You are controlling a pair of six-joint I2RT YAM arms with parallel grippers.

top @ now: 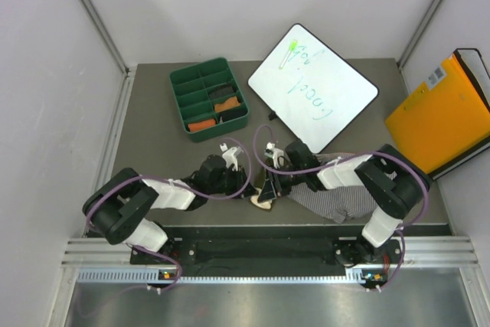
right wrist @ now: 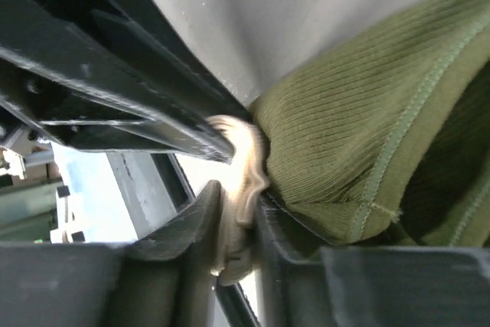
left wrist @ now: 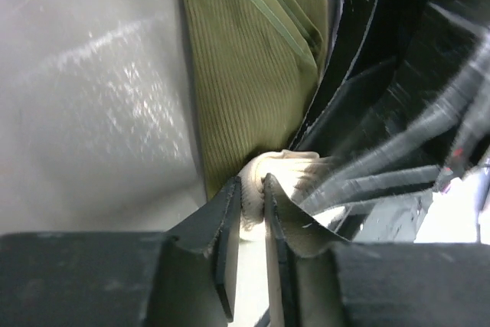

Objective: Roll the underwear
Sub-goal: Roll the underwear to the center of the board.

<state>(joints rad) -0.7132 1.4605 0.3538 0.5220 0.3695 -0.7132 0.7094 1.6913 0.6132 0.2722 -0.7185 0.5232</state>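
While reaching inward: both meet lower centre.
Left gripper (left wrist: 251,189): clamped on olive green briefs (left wrist: 245,74), cream waistband (left wrist: 279,160).
Right gripper (right wrist: 239,193): pinching same waistband.

Overhead; close wrist views sharing underwear (left wrist: 245,74)
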